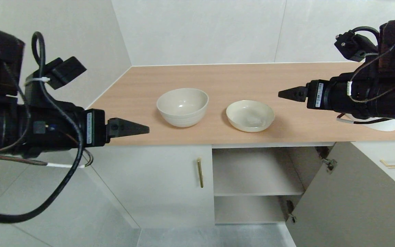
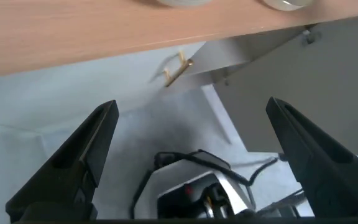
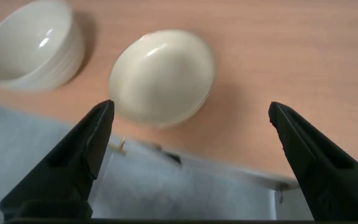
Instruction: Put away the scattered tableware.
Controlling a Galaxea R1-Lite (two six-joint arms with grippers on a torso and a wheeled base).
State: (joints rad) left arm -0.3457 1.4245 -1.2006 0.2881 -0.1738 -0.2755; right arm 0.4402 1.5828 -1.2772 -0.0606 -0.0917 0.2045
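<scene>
1. The deep bowl [image 1: 182, 106] and the shallow bowl [image 1: 250, 115] sit near each other but not touching, so there's a strip of counter [image 1: 238, 79] between them to slip through.
2. Behind both bowls it's open wood right up to the back wall [image 1: 201, 31].
3. The side wall [image 1: 81, 34] closes off the left end.
4. The cupboard below has room on the upper shelf [image 1: 252, 171] and the lower shelf [image 1: 249, 209].
5. Its open door [image 1: 348, 199] sticks out on the right and blocks that side.
6. The handle [image 1: 200, 172] pokes out just beside the opening.
</scene>
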